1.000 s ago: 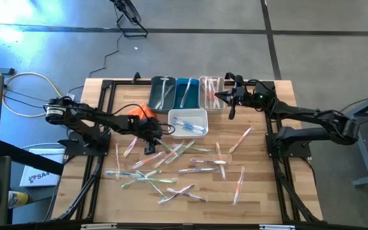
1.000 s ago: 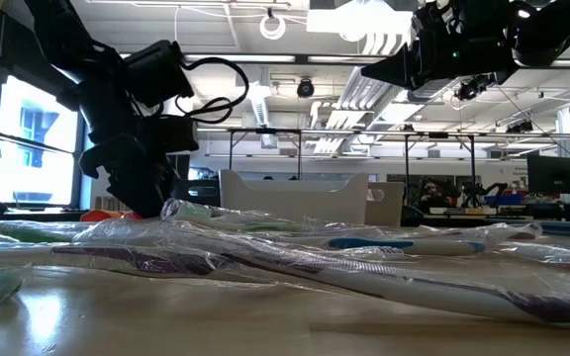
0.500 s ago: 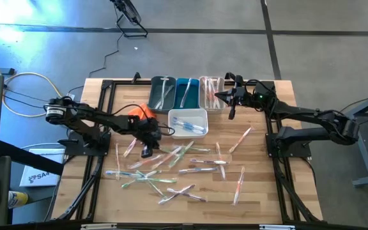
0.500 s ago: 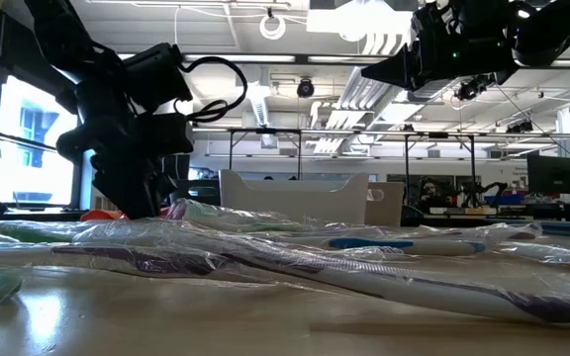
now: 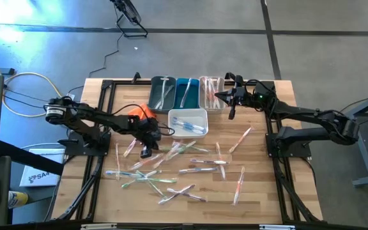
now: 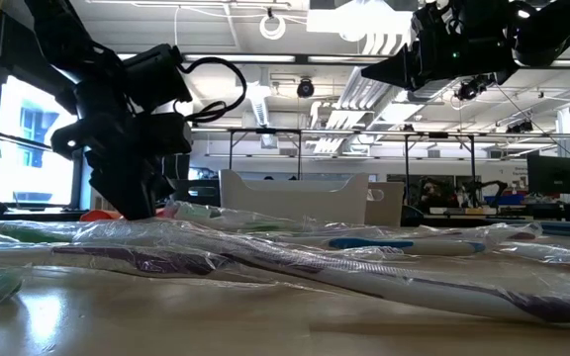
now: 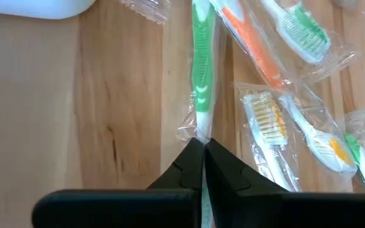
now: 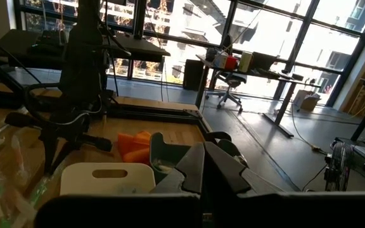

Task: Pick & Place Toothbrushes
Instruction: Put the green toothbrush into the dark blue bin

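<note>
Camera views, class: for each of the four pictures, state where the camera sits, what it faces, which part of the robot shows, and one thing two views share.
High view: overhead, facing down on the table; both arms show.
Low view: at tabletop height, facing across wrapped toothbrushes into the room; both arms show.
Left wrist view: on the left arm, facing the tabletop; left gripper shut on a green toothbrush.
Right wrist view: on the right arm, facing across the table; right gripper shut, empty.
Shared: the white bin shows in high and right wrist views.

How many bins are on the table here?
4. Three stand side by side at the far edge of the table: the dark bin, the blue bin and the clear bin. The white bin sits just in front of them. None looks hidden.
</note>
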### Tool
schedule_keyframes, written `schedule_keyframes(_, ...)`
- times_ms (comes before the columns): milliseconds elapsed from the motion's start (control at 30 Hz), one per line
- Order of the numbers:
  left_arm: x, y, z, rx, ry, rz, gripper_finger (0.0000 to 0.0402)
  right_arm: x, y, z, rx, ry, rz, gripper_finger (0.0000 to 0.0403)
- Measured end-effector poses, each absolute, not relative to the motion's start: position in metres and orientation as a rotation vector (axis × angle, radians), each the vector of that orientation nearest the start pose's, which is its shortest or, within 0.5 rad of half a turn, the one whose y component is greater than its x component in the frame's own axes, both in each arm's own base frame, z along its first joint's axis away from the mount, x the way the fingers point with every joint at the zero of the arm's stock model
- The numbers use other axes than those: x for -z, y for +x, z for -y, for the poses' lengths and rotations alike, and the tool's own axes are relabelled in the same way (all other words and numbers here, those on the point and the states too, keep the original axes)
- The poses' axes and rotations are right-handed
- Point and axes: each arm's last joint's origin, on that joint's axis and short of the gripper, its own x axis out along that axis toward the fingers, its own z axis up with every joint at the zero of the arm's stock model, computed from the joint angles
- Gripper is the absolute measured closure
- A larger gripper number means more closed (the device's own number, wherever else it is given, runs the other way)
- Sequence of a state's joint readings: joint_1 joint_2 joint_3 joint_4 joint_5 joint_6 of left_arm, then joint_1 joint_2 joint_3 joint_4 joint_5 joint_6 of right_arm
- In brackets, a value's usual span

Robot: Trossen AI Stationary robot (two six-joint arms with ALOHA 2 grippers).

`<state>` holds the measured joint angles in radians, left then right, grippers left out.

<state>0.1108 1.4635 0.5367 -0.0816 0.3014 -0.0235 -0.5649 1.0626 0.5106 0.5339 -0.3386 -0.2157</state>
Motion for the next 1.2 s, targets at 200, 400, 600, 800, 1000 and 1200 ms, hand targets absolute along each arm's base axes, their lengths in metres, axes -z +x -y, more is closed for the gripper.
schedule_keyframes(200,-0.126,0.238,-0.018,0.183,-0.204,-0.978,0.0401,-0.255,0.197,0.113,0.223,-0.207,-0.041,0.0401)
schedule_keyframes(400,-0.129,0.238,-0.018,0.189,-0.183,-0.962,0.0401,-0.255,0.197,0.113,0.224,-0.207,-0.041,0.0401)
schedule_keyframes(600,-0.140,0.238,-0.018,0.185,-0.173,-0.929,0.0400,-0.255,0.197,0.113,0.223,-0.206,-0.041,0.0401)
schedule_keyframes(800,-0.162,0.246,-0.019,0.193,-0.156,-0.893,0.0400,-0.255,0.197,0.113,0.223,-0.206,-0.042,0.0401)
schedule_keyframes(1000,-0.184,0.254,-0.019,0.214,-0.114,-0.918,0.0401,-0.255,0.197,0.113,0.223,-0.205,-0.044,0.0401)
schedule_keyframes(1200,-0.205,0.260,-0.020,0.216,-0.101,-0.938,0.0401,-0.254,0.197,0.113,0.223,-0.204,-0.046,0.0401)
